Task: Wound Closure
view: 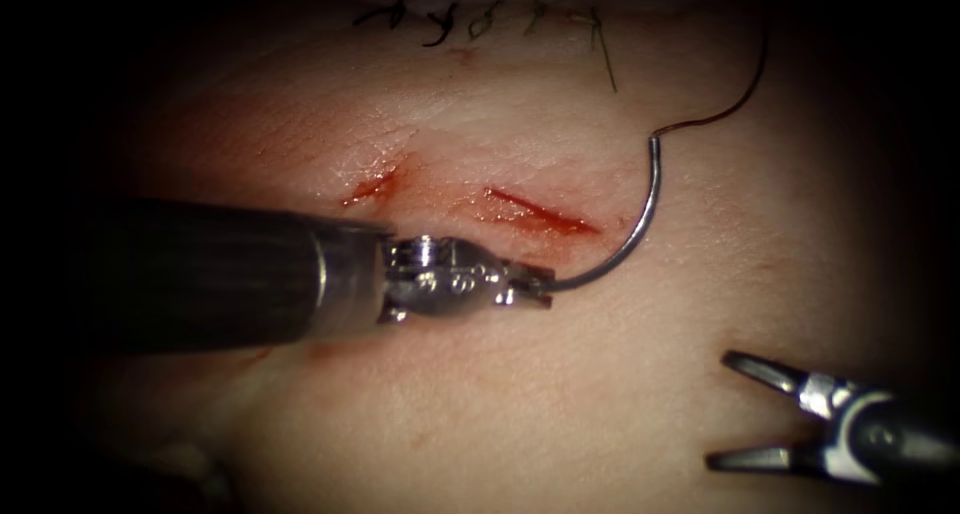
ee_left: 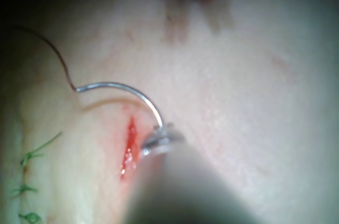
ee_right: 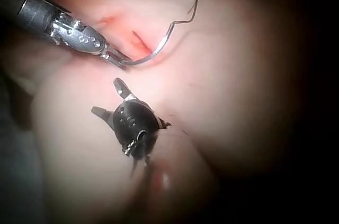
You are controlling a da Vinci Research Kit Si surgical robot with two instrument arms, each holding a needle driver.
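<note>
The left claw [view: 535,286] is clamped on the needle [view: 640,224] close to its pointed end, just below the right end of the cut [view: 540,212]. The needle lies free above the tissue [view: 560,404] — not in it — its curve sweeping up on the right of the cut to the blunt end, where the dark thread [view: 730,104] runs up and away. The right claw [view: 745,414] hangs spread wide with nothing in it, well apart from the needle, lower right. Red fluid [view: 372,186] marks the cut's edges. Finished stitches [view: 470,19] with cut ends sit along the tissue's far edge.
</note>
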